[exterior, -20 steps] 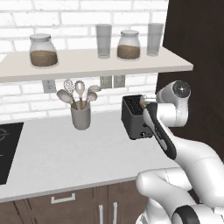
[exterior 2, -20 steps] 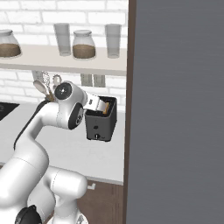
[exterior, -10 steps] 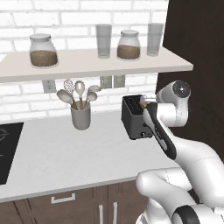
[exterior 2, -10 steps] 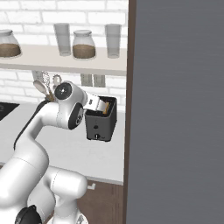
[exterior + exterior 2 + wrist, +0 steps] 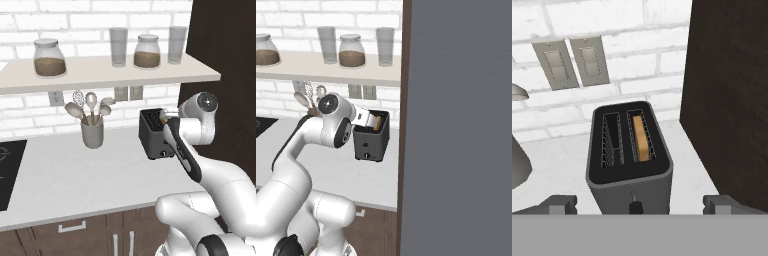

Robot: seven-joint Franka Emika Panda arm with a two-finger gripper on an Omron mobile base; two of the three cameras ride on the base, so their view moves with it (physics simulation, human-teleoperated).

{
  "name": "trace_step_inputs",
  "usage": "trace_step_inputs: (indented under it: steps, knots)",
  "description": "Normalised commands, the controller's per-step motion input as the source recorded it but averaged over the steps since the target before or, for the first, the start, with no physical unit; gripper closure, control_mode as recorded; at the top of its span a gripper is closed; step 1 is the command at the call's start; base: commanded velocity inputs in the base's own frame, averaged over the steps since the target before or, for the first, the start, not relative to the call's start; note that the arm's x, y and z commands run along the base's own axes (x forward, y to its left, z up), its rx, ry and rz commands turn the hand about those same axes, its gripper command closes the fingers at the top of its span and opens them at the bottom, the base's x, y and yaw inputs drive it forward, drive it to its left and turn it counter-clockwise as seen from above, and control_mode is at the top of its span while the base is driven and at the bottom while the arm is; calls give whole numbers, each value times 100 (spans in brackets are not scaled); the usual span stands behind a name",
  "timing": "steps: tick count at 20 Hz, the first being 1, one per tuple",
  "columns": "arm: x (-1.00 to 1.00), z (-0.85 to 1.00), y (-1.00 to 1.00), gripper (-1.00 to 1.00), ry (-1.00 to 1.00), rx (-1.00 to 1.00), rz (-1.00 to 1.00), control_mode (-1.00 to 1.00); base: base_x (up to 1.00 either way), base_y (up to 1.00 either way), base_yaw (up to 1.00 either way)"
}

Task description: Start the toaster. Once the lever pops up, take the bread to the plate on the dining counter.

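Observation:
The dark grey toaster stands on the white worktop close to the brick wall, with its round knob on the face turned towards me. A tan slice of bread sits sunk in its right slot; the left slot is empty. My gripper hovers just above the toaster's near edge, open, with one fingertip on either side and nothing between them. From the base, the hand hangs over the toaster; the other base view shows the same toaster. The plate and the dining counter are out of view.
A tall dark cabinet wall rises right beside the toaster. A grey utensil cup stands to the left, a black cooktop further left. A shelf with jars and glasses runs overhead. Wall outlets sit behind the toaster.

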Motion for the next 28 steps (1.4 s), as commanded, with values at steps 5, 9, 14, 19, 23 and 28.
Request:
trace_step_inputs:
  steps: [5, 9, 14, 19, 23, 28]
  knots:
    - [0, 0, 0, -100, 0, 0, 0, -100, 0, 0, 0]
    - [0, 0, 0, -100, 0, 0, 0, -100, 0, 0, 0]
    - [0, 0, 0, -100, 0, 0, 0, -100, 0, 0, 0]
    - [0, 0, 0, -100, 0, 0, 0, -100, 0, 0, 0]
    - [0, 0, 0, -100, 0, 0, 0, -100, 0, 0, 0]
    - [0, 0, 0, -100, 0, 0, 0, -100, 0, 0, 0]
